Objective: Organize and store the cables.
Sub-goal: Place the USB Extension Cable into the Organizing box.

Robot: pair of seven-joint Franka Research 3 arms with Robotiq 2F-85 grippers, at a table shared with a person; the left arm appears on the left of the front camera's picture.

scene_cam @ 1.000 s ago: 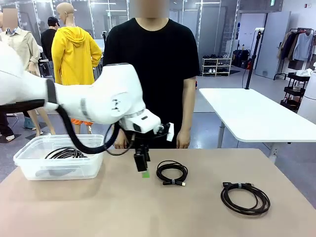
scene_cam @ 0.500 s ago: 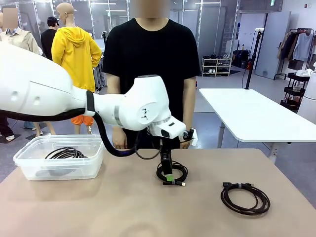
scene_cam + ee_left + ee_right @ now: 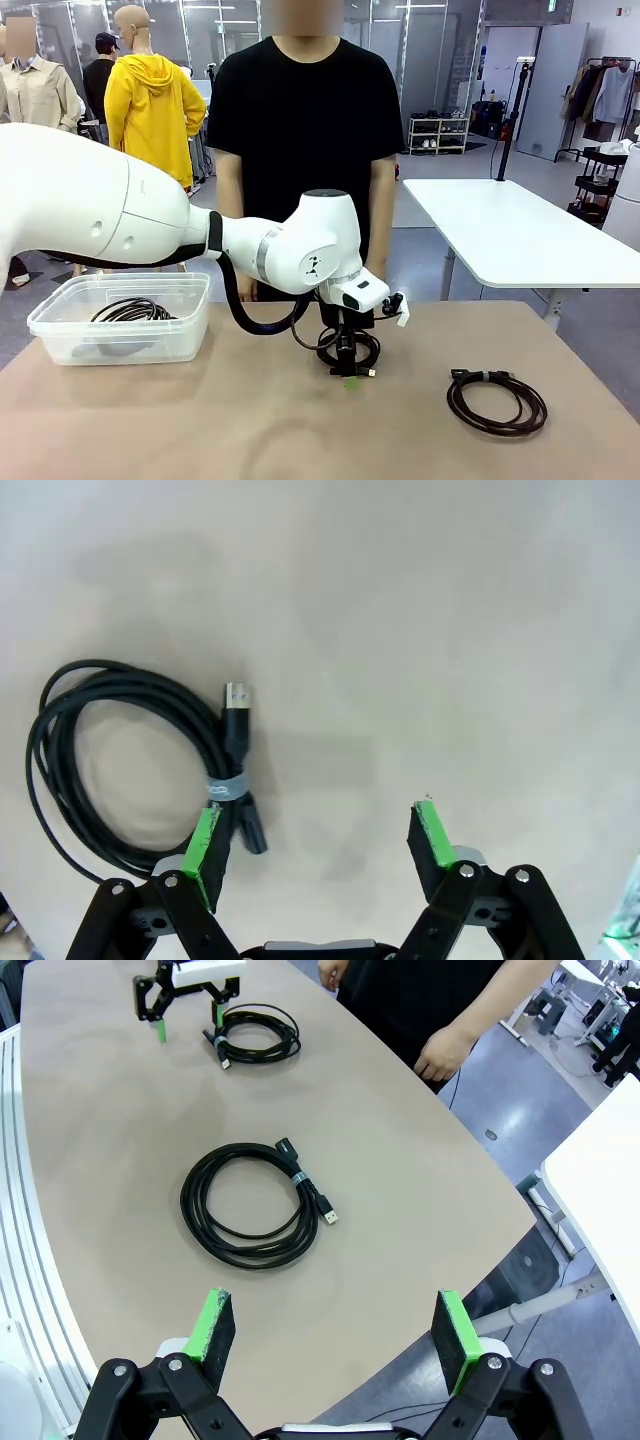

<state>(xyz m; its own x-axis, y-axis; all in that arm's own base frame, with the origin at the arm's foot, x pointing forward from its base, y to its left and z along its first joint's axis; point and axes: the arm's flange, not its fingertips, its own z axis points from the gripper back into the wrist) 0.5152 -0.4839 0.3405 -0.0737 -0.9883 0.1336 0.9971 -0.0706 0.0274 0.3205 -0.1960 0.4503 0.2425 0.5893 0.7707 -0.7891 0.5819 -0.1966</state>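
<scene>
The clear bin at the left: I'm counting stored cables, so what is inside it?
A black coiled cable lies inside the bin. Its cloudy wall blurs the bottom, where a dark patch shows; whether more coils lie underneath cannot be told.

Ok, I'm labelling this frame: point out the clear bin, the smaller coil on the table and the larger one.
clear bin (image 3: 180,335): front view, front wall.
smaller coil (image 3: 236,730): left wrist view, plug body.
larger coil (image 3: 250,1256): right wrist view, near arc of the loop.
</scene>
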